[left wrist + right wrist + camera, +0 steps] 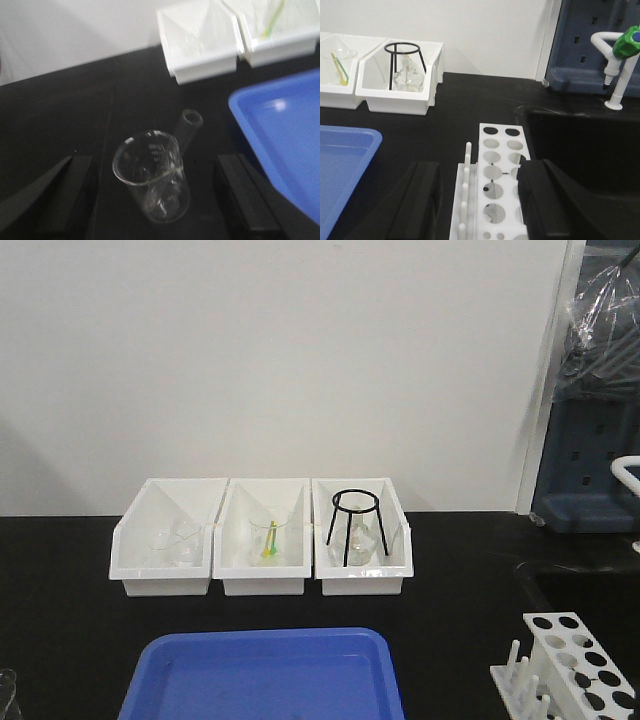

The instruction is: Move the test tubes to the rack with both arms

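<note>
Test tube (189, 127) tilted on black bench (50, 125), open end toward camera, just behind beaker (152, 175); whether touching, impossible to tell. Left gripper (151, 162) spread wide, empty, flanking both. Right gripper (481, 170) likewise spread, empty, poised over rack (501, 137), no tubes seen in it. Likely hazards: clipping or toppling beaker while reaching for tube; slick glass slipping from grip; nudging rack.

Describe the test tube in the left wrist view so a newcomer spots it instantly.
Start at the blue tray; on the black bench just left of it stands a clear beaker. The test tube slants up past the beaker's far rim, open mouth toward the white bins. It is much slimmer than the beaker.
</note>
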